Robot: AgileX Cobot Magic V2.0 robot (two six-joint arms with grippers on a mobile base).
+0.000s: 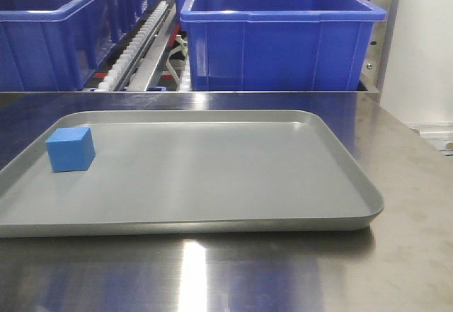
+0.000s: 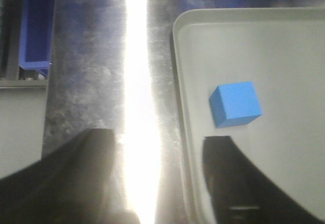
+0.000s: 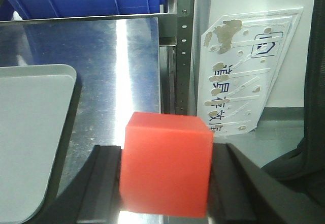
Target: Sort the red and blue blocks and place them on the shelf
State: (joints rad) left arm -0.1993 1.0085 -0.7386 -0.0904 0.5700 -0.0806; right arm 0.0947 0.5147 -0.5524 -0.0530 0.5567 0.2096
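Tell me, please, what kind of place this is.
Probably a warehouse or factory workstation: large blue bins sit on a rack with white roller rails, behind a steel-topped table.

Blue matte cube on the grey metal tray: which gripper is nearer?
Left. The left gripper hangs open to the near left of the blue matte cube, straddling the grey metal tray's rim; the right gripper, beyond the opposite edge, grips a red cube.

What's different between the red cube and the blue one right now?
The red block is bright red; the blue block is mid blue. The red block is clamped in the right pincer; the blue block lies free. The blue block sits on the grey tray; the red block is held beside it. Both are plain cubes.
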